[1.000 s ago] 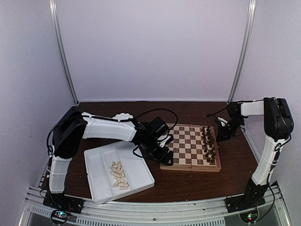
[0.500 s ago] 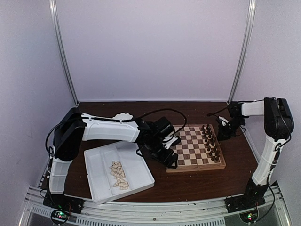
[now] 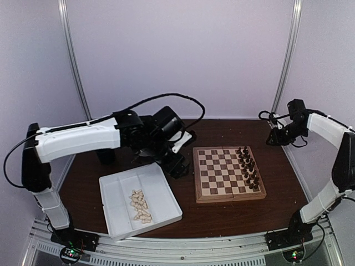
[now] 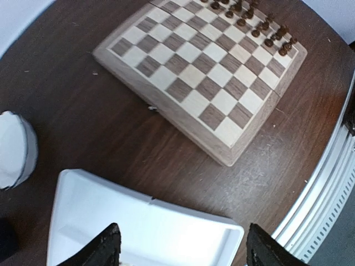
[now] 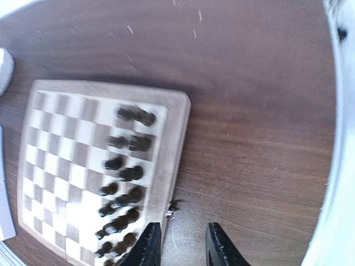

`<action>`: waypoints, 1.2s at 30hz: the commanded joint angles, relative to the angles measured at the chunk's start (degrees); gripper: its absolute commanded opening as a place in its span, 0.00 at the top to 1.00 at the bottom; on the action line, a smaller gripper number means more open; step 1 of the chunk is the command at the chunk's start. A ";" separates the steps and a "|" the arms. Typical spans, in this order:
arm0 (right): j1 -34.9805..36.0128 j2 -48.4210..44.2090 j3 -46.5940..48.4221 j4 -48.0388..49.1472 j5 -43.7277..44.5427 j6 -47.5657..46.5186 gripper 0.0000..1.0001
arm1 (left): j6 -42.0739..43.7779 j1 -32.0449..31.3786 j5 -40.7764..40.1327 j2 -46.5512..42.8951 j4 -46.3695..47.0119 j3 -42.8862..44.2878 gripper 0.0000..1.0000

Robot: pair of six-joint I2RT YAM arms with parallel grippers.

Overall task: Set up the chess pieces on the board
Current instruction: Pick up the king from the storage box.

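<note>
While your left end effector (image 4: 183, 254) hung released, fingers spread wide with nothing between them, it hovered over the 1 o'clock corner of the white tray (image 3: 119, 191), just off the board's (image 3: 213, 176) 9 o'clock edge. Inside that tray the cream chess pieces (image 3: 140, 206) lay in a loose heap; which compartment held them I could not tell. None of them stood on the board.

Your right end effector (image 5: 182, 244) was released too, its fingers parted by a narrow gap that showed only bare worktop (image 3: 233, 133). It hung above the worktop at about 2 o'clock from the board, clear of the rim and touching nothing.

You had the board lying flat on the dark worktop, at 3 o'clock from the tray and apart from it. The dark chess pieces (image 3: 247, 167) stood in two files along its 3 o'clock side. Its remaining squares showed only checks.
</note>
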 commanded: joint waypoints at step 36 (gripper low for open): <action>75.35 41.32 49.00 -6.52 6.65 -30.62 0.65 | -10.86 34.03 4.40 -32.06 19.69 -46.71 0.29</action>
